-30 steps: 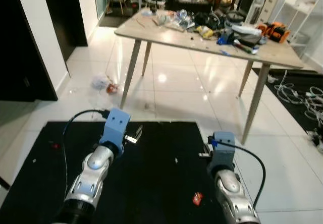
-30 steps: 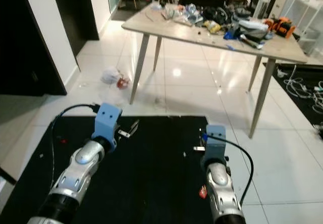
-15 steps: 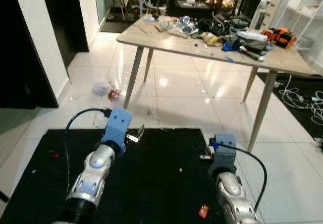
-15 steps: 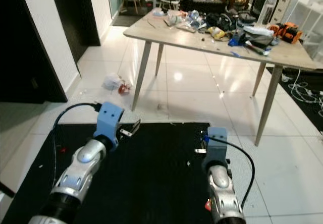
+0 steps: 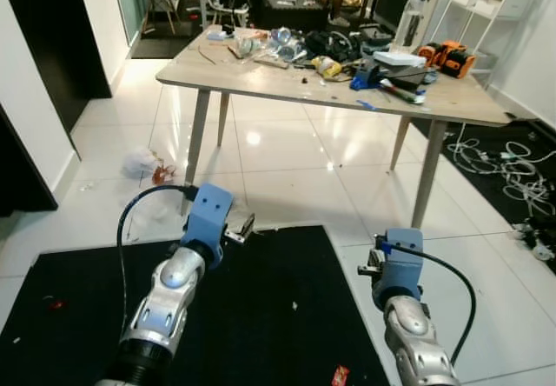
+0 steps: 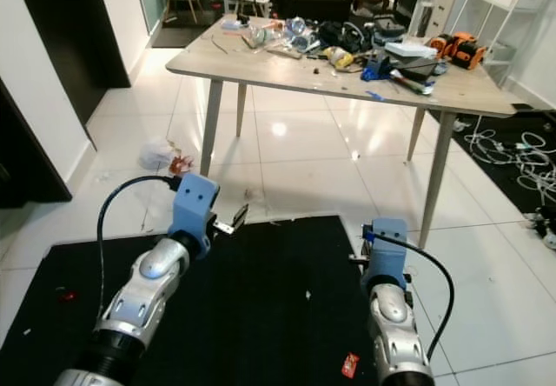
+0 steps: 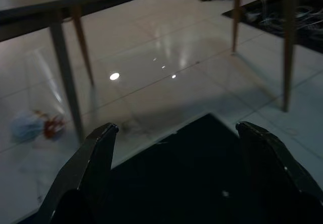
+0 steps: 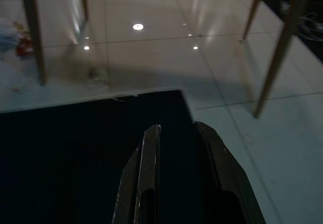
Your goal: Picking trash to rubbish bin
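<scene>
Since a second ago the view has swung right and lifted, so the desk [image 5: 261,77] sits fuller in frame; both arms stay out front, empty. Nearest, a small red scrap [image 5: 340,375] lies on the black mat [image 5: 261,316], with the left hand [image 7: 174,148] spread wide and the right hand [image 8: 176,138] nearly pressed together above it, likely carried ready. Farther left, crumpled trash [image 5: 143,164] rests on white floor beside the desk leg.

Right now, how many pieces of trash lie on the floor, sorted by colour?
White crumpled bag with red bits: 1
Red scrap on the black mat, near right: 1
Red scrap on the black mat, far left: 1
Small white scraps on the black mat: 2
Total: 5
</scene>
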`<state>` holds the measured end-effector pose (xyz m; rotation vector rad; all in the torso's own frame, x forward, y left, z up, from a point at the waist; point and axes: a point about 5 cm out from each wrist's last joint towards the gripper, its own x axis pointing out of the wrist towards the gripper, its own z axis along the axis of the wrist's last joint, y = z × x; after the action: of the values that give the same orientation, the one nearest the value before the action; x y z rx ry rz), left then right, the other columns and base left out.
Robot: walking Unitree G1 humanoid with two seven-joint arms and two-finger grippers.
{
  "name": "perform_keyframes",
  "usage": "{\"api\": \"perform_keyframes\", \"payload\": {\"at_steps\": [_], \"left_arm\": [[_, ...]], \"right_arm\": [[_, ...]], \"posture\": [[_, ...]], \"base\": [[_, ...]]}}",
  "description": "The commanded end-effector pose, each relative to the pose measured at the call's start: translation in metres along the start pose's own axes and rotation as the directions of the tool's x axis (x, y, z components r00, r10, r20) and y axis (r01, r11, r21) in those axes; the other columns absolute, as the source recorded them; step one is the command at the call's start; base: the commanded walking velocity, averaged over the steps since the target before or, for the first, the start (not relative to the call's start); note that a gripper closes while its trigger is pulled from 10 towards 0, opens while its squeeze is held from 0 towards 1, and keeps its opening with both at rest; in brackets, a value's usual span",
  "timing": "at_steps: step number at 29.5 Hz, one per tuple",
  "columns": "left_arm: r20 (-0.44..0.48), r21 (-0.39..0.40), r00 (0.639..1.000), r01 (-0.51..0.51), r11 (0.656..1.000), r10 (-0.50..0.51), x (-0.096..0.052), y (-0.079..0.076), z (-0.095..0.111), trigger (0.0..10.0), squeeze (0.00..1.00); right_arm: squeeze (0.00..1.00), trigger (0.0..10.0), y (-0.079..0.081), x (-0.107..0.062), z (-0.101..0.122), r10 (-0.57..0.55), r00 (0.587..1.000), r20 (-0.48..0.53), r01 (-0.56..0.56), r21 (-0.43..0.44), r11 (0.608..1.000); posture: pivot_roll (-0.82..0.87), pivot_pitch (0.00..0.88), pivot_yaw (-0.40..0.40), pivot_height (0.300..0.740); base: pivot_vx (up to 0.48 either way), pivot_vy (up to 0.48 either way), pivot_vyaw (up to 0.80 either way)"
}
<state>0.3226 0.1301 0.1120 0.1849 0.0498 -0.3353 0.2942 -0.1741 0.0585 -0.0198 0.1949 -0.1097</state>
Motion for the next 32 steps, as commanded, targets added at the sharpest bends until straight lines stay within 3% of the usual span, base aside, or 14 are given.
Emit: {"api": "perform_keyframes", "payload": {"at_steps": [1, 32], "left_arm": [[-0.012, -0.001, 1.0, 0.006, 1.0, -0.006, -0.0001, -0.0024, -0.0019, 10.0, 0.0], [-0.014, -0.002, 1.0, 0.02, 1.0, -0.02, 0.0011, -0.0057, -0.0022, 10.0, 0.0]], "right_arm": [[0.0, 10.0, -0.0062, -0.001, -0.0046, -0.019, 1.0, -0.02, 0.019, -0.004, 1.0], [0.0, 10.0, -0.0102, -0.0024, -0.0052, -0.038, 0.999, -0.027, 0.039, 0.014, 0.999]], "posture": [[-0.07, 0.063, -0.014, 0.74], [-0.08, 0.07, -0.01, 0.74]], "base": [[0.379, 0.0, 0.0], [0.368, 0.0, 0.0]]}}
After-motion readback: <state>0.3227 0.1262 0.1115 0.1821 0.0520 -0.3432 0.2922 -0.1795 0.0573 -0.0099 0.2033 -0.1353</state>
